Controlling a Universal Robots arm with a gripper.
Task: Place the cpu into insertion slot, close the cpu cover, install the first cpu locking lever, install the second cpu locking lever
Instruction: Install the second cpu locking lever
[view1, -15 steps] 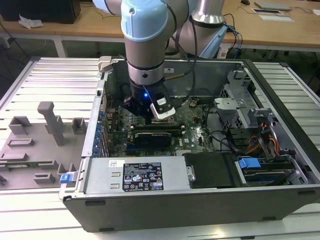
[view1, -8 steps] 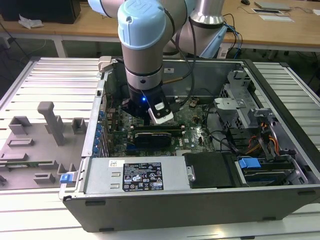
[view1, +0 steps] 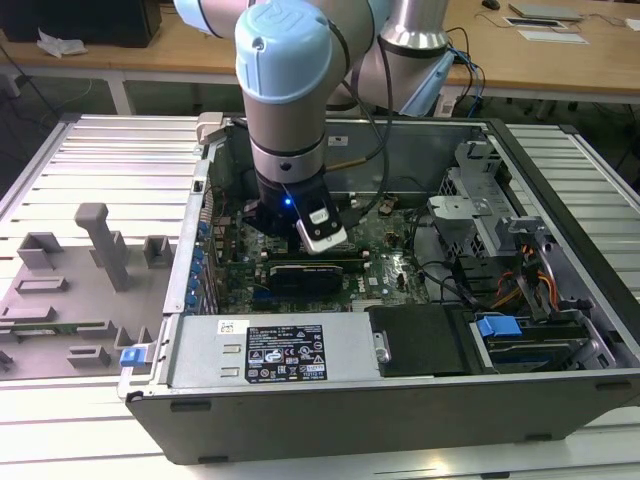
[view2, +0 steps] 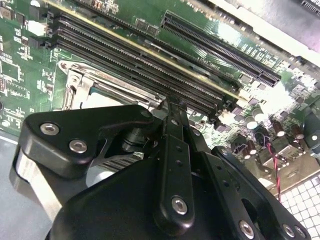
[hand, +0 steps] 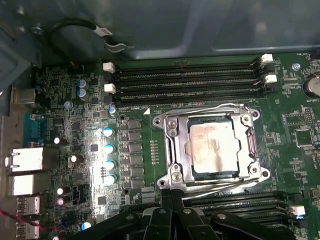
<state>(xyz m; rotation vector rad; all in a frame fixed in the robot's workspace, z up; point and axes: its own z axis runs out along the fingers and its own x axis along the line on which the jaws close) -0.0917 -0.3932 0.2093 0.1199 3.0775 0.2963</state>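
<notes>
The cpu (hand: 212, 146) lies flat in the insertion slot (hand: 176, 176) on the green board (hand: 75, 130), with the cpu cover (hand: 250, 142) shut over it, its window framing the pale top. Thin wire levers (hand: 210, 107) run along the slot's sides. Black memory slots (hand: 185, 80) lie just beside it, silver-capped parts on the other side. The gripper (view2: 170, 107), fingers pressed together and holding nothing, sits at the slot's edge. In the exterior view the arm (view1: 285, 110) reaches into the open computer case (view1: 400, 400), which rests on a ribbed metal table (view1: 80, 170) and walls the board in.
</notes>
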